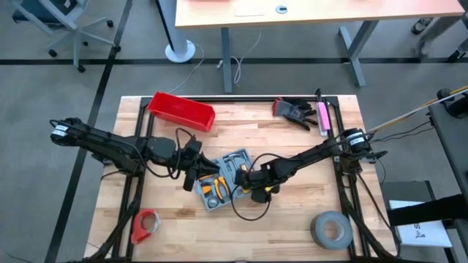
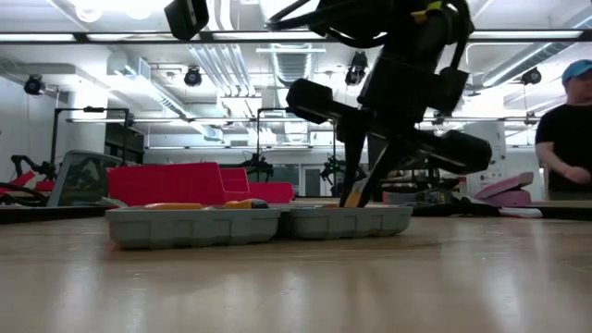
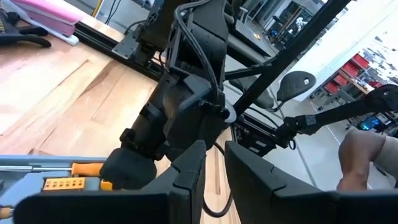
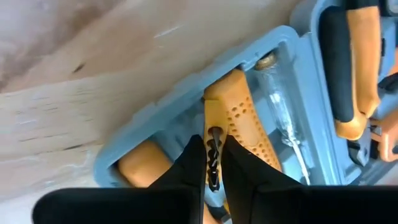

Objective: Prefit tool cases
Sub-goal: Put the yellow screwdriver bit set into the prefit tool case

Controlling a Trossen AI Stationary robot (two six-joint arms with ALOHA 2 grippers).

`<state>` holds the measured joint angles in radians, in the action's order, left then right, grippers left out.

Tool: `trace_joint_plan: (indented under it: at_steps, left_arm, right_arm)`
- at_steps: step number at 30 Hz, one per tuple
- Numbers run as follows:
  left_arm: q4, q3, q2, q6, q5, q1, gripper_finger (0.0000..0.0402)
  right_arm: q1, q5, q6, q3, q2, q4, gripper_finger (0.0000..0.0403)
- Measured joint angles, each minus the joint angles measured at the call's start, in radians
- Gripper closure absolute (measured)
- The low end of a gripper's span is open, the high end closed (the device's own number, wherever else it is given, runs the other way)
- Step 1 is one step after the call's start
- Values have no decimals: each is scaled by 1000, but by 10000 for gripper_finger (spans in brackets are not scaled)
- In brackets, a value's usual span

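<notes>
The right gripper [image 4: 212, 169] was pinched shut on a small dark spiral bit [image 4: 213, 155], its fingertips down inside a corner recess of the tool case [image 4: 155, 118]. Just beside the bit in that recess lay an orange dimpled handle [image 4: 239, 118], and next to it a clear-shafted screwdriver [image 4: 283, 118]. A tool with orange-and-black grips [image 4: 351, 74] lay in the next recess along.

From above, the single grey-blue case lay open and flat near the middle of the wooden table [image 1: 292, 212], its two halves side by side. Both held orange-handled tools.

The left gripper [image 1: 194, 175] hung just beside the case's left edge, above the table. Its two fingers were drawn almost together with nothing between them.

One red bin [image 1: 181, 111] sat towards the table's far left, well apart from the case; what was in it could not be told.

Two rolls of tape lay along the near edge, a red one [image 1: 146, 225] on the left and a grey one [image 1: 330, 228] on the right. At the far right were black gloves [image 1: 292, 111] and, just beside them, one pink item [image 1: 322, 117].

One person [image 2: 569, 129] in a dark top stood in the room beyond the table.
</notes>
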<state>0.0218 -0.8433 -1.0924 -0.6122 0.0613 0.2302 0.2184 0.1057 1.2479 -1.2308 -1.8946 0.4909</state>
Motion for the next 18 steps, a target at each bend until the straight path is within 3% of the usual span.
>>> trace_joint_plan:
  at_steps: [18]
  left_arm:
    - [-1,0,-1,-1,0,0,335]
  right_arm:
    - [-2,37,90,-103,0,242,385]
